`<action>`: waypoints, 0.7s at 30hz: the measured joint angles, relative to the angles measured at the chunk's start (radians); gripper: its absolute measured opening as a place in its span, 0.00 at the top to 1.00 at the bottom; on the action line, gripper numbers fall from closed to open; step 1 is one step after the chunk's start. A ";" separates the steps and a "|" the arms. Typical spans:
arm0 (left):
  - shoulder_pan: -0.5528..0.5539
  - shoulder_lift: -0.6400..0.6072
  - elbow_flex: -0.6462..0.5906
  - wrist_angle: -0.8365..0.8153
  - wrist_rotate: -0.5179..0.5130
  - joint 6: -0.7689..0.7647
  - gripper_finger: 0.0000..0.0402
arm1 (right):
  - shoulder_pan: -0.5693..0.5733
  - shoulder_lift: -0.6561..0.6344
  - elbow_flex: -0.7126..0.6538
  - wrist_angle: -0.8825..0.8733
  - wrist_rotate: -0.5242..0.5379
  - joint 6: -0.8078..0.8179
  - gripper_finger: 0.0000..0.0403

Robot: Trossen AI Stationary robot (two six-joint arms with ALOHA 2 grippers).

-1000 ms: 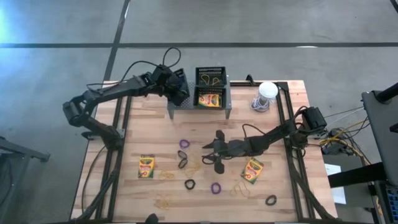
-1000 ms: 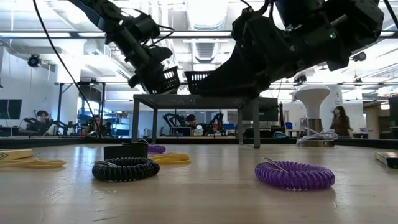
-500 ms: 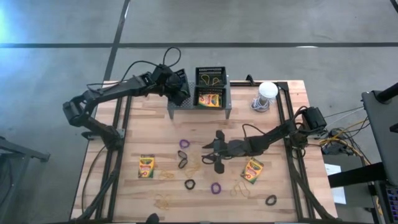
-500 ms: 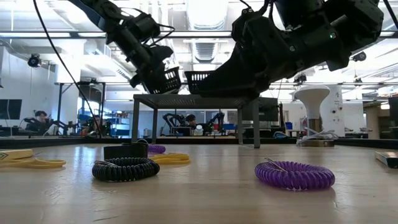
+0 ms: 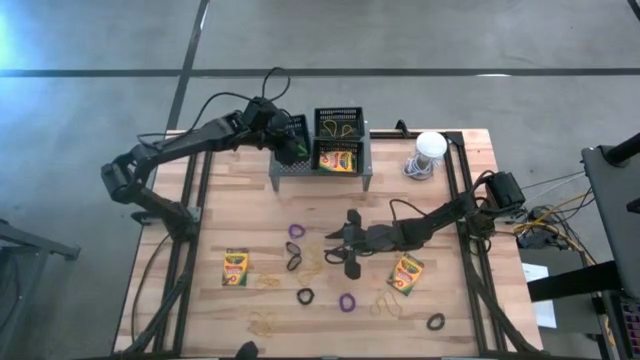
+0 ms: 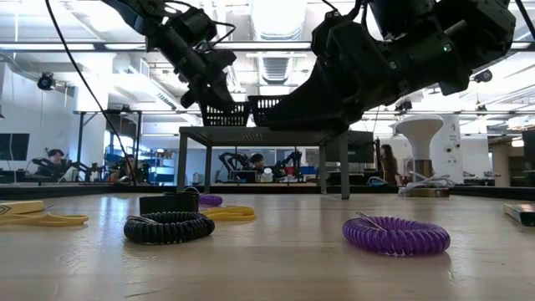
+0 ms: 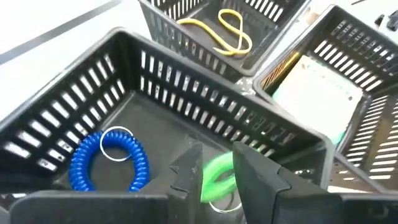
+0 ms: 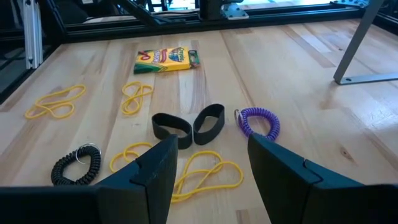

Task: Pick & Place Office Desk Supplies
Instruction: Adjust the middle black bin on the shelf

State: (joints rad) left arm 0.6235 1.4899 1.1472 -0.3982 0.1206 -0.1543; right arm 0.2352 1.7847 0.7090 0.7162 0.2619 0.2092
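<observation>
My left gripper (image 7: 217,167) reaches into a black basket (image 7: 155,81) on the rack and is part open, letting go of a green coil band (image 7: 213,180). A blue coil band (image 7: 112,163) lies on that basket's floor. My right gripper (image 8: 211,180) hovers open, low over the table's middle (image 5: 345,247). In front of it lie two black loop bands (image 8: 189,124), a purple coil (image 8: 258,121), a black coil (image 8: 74,165) and yellow rubber bands (image 8: 199,174). Crayon boxes lie flat on the table (image 5: 236,268) (image 5: 405,274); a third lies in a basket (image 5: 338,160). My left gripper has the green coil band's side (image 7: 208,183) between its two parted fingers, coming slanting down from above into the basket. The band's metal ring (image 7: 217,202) shows just below the fingers. Whether the band touches the basket floor I cannot tell.
The grey mesh rack (image 5: 285,170) stands at the far middle of the table. A yellow rubber band (image 7: 227,31) lies in its far basket. The white-domed object (image 5: 428,150) stands at the far right. More coils (image 5: 347,301) (image 5: 435,322) and rubber bands (image 5: 265,322) lie near the front edge.
My left gripper has risen a little over the rack's left basket, letting go of the green band. My right arm has kept still.
</observation>
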 joint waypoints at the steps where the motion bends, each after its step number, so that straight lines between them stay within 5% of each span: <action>1: 0.000 0.000 0.005 -0.007 0.003 0.000 0.76 | 0.000 0.000 0.000 0.000 0.000 0.000 0.52; 13: -0.006 0.000 0.116 -0.150 0.007 0.050 0.76 | 0.000 0.000 0.000 0.000 0.000 0.000 0.52; 21: -0.026 -0.002 0.288 -0.436 -0.058 0.101 0.81 | 0.000 0.000 0.000 0.000 0.001 0.000 0.52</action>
State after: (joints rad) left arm 0.5980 1.4883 1.4348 -0.8342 0.0627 -0.0528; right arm 0.2352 1.7847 0.7090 0.7162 0.2626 0.2096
